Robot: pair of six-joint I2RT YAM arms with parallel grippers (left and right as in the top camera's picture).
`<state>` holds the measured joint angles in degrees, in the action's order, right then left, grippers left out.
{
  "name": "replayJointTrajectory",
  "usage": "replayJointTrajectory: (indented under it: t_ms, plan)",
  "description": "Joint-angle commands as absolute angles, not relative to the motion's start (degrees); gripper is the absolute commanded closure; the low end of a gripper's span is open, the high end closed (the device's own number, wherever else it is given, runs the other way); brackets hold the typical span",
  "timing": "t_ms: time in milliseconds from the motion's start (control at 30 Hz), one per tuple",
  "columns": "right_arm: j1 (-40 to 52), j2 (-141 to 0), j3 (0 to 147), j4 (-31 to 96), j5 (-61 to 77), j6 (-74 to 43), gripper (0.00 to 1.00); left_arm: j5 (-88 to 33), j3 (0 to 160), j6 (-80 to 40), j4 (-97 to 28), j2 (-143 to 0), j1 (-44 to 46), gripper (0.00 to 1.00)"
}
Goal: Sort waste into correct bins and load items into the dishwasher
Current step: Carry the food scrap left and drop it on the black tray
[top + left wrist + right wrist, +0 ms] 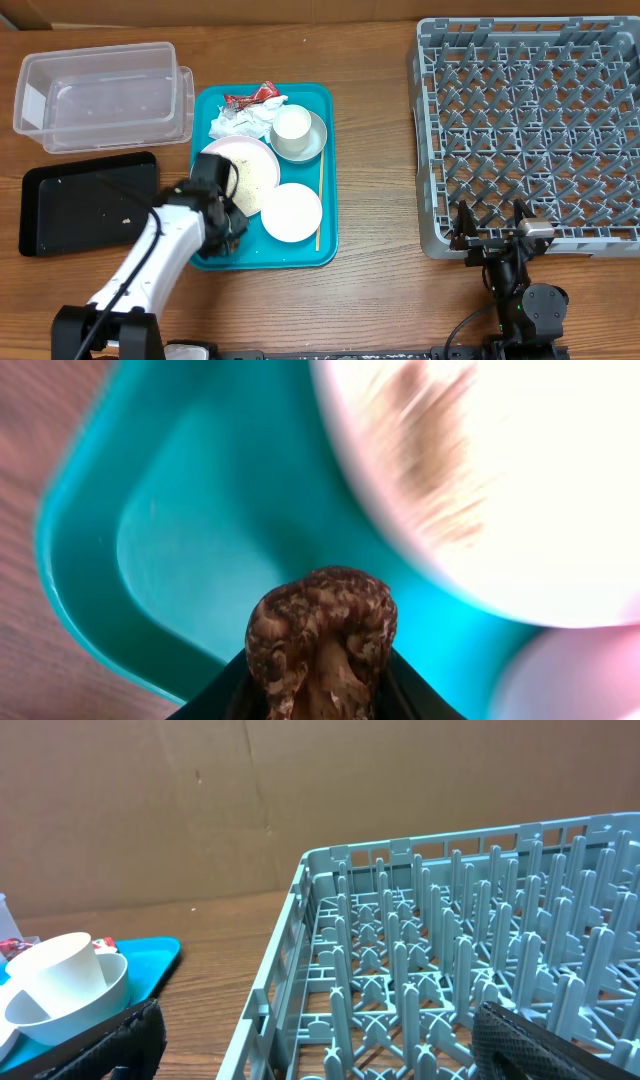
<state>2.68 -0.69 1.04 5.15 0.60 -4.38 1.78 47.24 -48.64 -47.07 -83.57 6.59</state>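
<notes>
The left gripper (320, 685) stands narrow over the lower-left corner of the teal tray (290, 255). Its dark fingers (225, 695) are closed against either side of a brown food scrap (320, 620) — a mottled, knobbly lump at the bottom centre of the left wrist view. Up and to the right of it in that view the large plate (250, 155) shows as a blur with a brownish smear.

Seen from overhead, the teal tray sits left of centre. The large plate lies on its left half with rice (258, 178) scattered over it. The smaller plate (291, 212) is just below and to the right, touching or nearly touching the large plate's rim. At the top of the tray the cup (291, 122) stands inside the greyish bowl (314, 143). The crumpled napkins (240, 124) are just to their left, with the red wrapper (252, 97) above those. A thin wooden stick (318, 205) lies along the tray's right side.

The clear tub (100, 95) is in the upper left of the frame. The black tray (80, 190) lies just below it with a few pale specks on it, and both are left of the teal tray. The dish rack (530, 120) fills the right side.

The right gripper (491, 226) sits at the lower right, just at the rack's near edge — its jaws are spread wide.
</notes>
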Motion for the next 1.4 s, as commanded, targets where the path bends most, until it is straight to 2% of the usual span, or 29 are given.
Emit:
replayJointTrajectory:
  t_ms: [0, 133, 367, 733, 933, 1000, 1033, 1233, 1367]
  plan:
    - [2.59, -0.16, 0.47, 4.84, 0.08, -4.05, 0.0, 3.49, 55.77, -45.34, -49.78, -83.57, 2.83, 0.66]
    - [2.59, -0.16, 0.47, 4.82, 0.08, -4.05, 0.0, 5.1, 63.55, -43.24, -51.83, -83.57, -5.02, 0.63]
    - [2.59, -0.16, 0.47, 4.84, 0.08, -4.05, 0.0, 6.22, 65.04, -43.27, -47.31, -83.94, -18.57, 0.62]
    - [2.59, -0.16, 0.47, 4.82, 0.08, -4.05, 0.0, 15.49, 65.04, -43.24, -42.0, -91.9, -29.8, 0.63]
    - [2.59, -0.16, 0.47, 4.82, 0.08, -4.05, 0.0, 17.15, 65.04, -43.24, -38.59, -97.8, -31.86, 0.48]
    - [2.59, -0.16, 0.47, 4.84, 0.08, -4.05, 0.0, 17.32, 65.04, -43.24, -38.3, -98.72, -32.25, 0.31]
    - [2.59, -0.16, 0.47, 4.84, 0.08, -4.05, 0.0, 17.3, 65.04, -43.24, -38.3, -98.8, -32.4, 0.27]
    - [2.59, -0.16, 0.47, 4.84, 0.08, -4.05, 0.0, 12.03, 67.09, -43.18, -41.12, -96.18, -32.51, 0.25]
    - [2.59, -0.16, 0.47, 4.82, 0.08, -4.05, 0.0, -2.33, 70.15, -38.5, -41.91, -92.33, -32.45, 0.27]
